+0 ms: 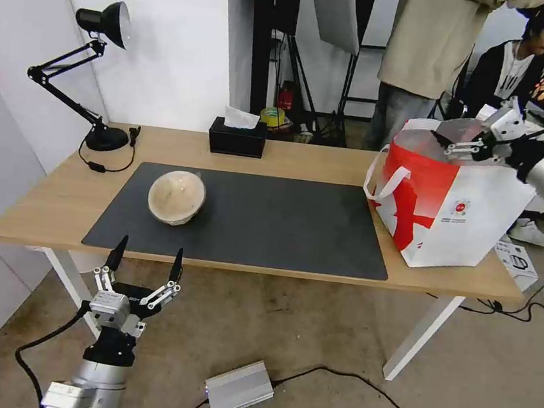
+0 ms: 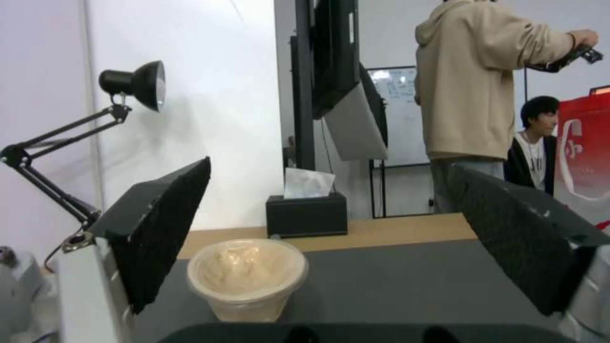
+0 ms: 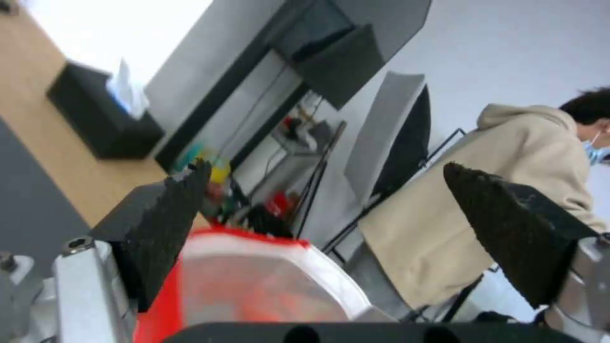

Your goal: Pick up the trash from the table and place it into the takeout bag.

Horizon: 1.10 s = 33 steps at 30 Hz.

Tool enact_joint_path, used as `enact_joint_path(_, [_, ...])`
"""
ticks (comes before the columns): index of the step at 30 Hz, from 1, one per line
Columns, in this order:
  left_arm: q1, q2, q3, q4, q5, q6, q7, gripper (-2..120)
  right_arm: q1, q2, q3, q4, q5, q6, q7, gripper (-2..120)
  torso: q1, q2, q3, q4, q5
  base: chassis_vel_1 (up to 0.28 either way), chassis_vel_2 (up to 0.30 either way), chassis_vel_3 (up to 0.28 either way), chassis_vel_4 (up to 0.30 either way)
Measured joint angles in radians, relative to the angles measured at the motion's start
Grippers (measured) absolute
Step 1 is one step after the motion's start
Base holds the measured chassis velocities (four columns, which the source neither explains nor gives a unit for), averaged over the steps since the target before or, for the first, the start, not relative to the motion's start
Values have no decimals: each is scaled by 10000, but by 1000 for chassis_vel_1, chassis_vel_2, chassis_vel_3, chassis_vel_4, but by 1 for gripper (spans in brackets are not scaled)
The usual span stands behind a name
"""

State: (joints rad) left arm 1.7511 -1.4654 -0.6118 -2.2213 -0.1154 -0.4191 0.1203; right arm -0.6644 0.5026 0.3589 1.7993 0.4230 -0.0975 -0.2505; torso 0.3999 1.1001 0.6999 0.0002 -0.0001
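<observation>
table (image 1: 301, 162): light wood, dark grey mat (image 1: 251, 218)
beige lidded bowl (image 1: 177, 197): on mat's left part, straight ahead of left gripper (image 1: 146, 259), jaws spread, nearer arm
right gripper (image 1: 448, 139): over takeout bag (image 1: 457, 215) mouth, jaws spread, empty

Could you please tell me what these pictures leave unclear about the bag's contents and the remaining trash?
- Inside of the takeout bag: head view, hidden by its own walls; right wrist view, blurred.
- Contents of the beige lidded bowl: head and left wrist views, hidden by the cloudy lid.
- Right gripper over the bag's mouth: arm cut off by the head view's edge.
</observation>
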Motion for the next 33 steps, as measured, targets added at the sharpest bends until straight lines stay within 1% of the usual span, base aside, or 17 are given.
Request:
enact_joint_path(2, [-3, 0, 8, 0, 9, 13, -4, 100, -591, 296, 411, 353, 120, 69, 372, 96, 0, 0, 0, -1, -3, 0, 0, 0, 0])
enact_joint_path(3, [-3, 0, 8, 0, 9, 13, -4, 100, -591, 296, 411, 353, 120, 69, 372, 96, 0, 0, 0, -1, -3, 0, 0, 0, 0])
enact_joint_path(7, [-3, 106, 22, 93, 29, 13, -12, 100, -1785, 1217, 1161, 1035, 220, 134, 1283, 99, 0, 0, 0, -1, 0, 0, 0, 0, 0])
enact_joint_path(8, [-3, 106, 22, 93, 29, 13, -12, 100, -1785, 1217, 1161, 1035, 220, 134, 1283, 99, 0, 0, 0, -1, 0, 0, 0, 0, 0])
enact_joint_path(12, [-99, 221, 19, 174, 17, 36, -26, 100, -2793, 2169, 1633, 1404, -198, 465, 1784, 100, 0, -1, 0, -1, 0, 0, 0, 0, 0])
enact_joint_path(13, [-99, 221, 19, 174, 17, 36, -26, 100, -2793, 2169, 1633, 1404, -198, 465, 1784, 100, 0, -1, 0, -1, 0, 0, 0, 0, 0])
enact_joint_path(16, [-189, 249, 80, 194, 15, 97, -27, 100, -3435, 2798, 1811, 1614, -592, 782, 1987, 100, 0, -2, 0, -1, -1, 0, 0, 0, 0])
enact_joint_path(17, [-189, 249, 80, 194, 15, 97, -27, 100, -3435, 2798, 1811, 1614, -592, 782, 1987, 100, 0, -2, 0, -1, -1, 0, 0, 0, 0])
enact_joint_path(21, [-238, 327, 102, 118, 27, 136, -27, 100, -4109, 3688, 1885, 1964, -986, 1041, 2475, 100, 0, -2, 0, -2, -1, 0, 0, 0, 0])
enact_joint_path(22, [-238, 327, 102, 118, 27, 136, -27, 100, -4109, 3688, 1885, 1964, -986, 1041, 2475, 100, 0, -2, 0, -2, -1, 0, 0, 0, 0])
enact_joint_path(26, [-305, 394, 94, 70, 21, 164, -26, 100, -4567, 4456, 1847, 2136, -1447, 1426, 2785, 100, 0, -1, 0, -1, -1, 0, 0, 0, 0])
enact_joint_path(33, [-376, 324, 125, 91, 21, 175, -24, 100, -4903, 4942, 1810, 2168, -1787, 1825, 2817, 100, 0, -1, 1, -1, -1, 0, 0, 0, 0])
